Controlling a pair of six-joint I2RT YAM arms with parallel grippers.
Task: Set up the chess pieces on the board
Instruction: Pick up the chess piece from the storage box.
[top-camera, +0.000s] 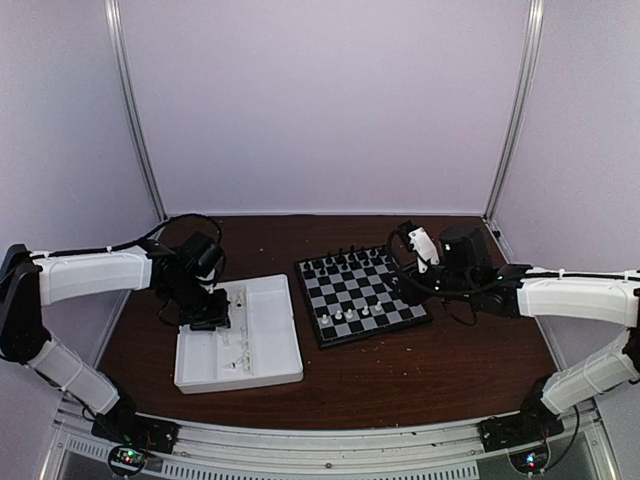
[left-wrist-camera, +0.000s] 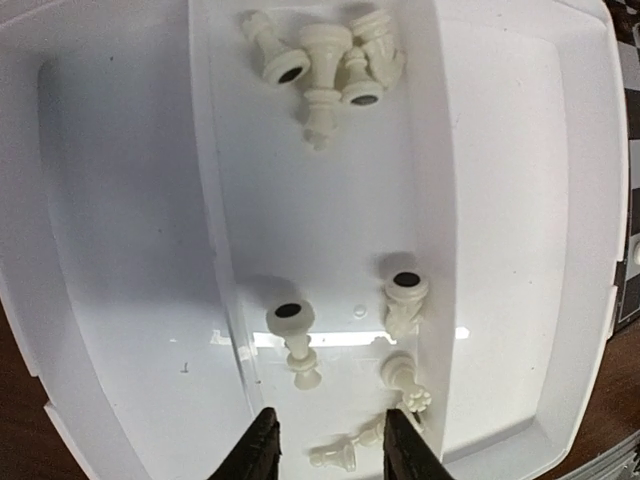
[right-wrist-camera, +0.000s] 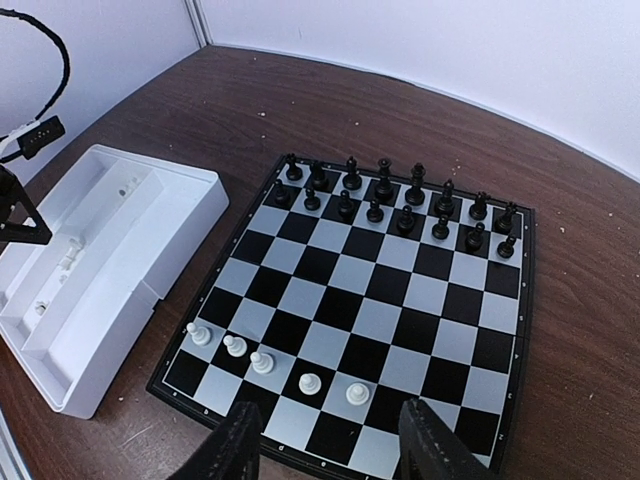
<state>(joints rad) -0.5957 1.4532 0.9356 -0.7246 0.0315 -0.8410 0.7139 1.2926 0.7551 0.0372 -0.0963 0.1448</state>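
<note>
The left gripper (left-wrist-camera: 332, 450) hangs low over the white tray (left-wrist-camera: 500, 200), in its middle compartment. Its fingers (left-wrist-camera: 262, 448) stand apart, one on each side of a small white piece (left-wrist-camera: 335, 457) that lies flat on the tray floor. There is a gap btw. the piece and the left finger; on the right finger's side I cannot tell if it touches. Other white pieces (left-wrist-camera: 292, 322) lie on their sides just beyond the fingertips, and a tight group of approx. four more (left-wrist-camera: 322, 55) lies at the far end of the same compartment.

The right gripper (right-wrist-camera: 330, 440) is above the near edge of the board (right-wrist-camera: 385, 320), fingers spread, w/ nothing between them. The board lies on the brown table (right-wrist-camera: 580, 400), just beside the tray. Five white pawns (right-wrist-camera: 262, 362) stand upright in the second row from the near edge, on the side nearest the tray. The black pieces (right-wrist-camera: 385, 190) fill the two far rows.
</note>
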